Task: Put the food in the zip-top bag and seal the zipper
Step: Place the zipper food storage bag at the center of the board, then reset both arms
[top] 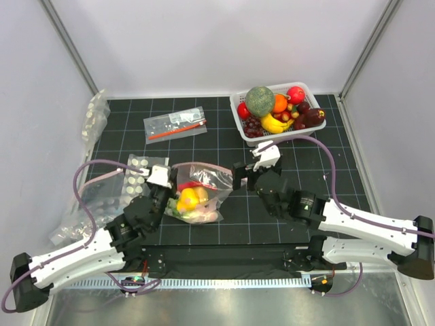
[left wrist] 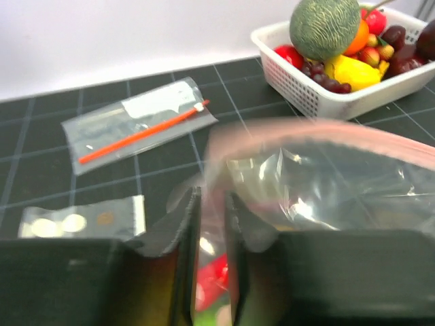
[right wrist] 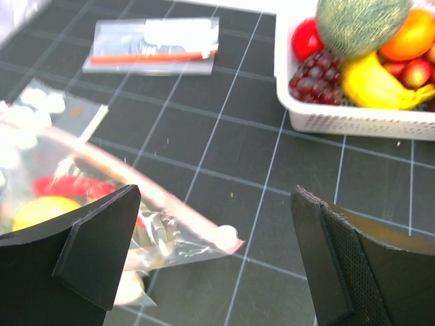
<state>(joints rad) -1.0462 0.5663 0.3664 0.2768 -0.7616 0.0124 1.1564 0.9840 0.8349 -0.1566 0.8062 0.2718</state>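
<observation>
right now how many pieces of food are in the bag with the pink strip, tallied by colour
red piece: 1
yellow piece: 1
tan-orange piece: 1
green piece: 1, only partly seen
whitish piece: 1
total: 5 in the zip-top bag, as far as the clear plastic shows

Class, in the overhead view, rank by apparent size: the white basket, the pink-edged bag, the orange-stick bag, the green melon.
Largest to smallest:
1. white basket
2. pink-edged bag
3. orange-stick bag
4. green melon
The two bags look fairly close.
</observation>
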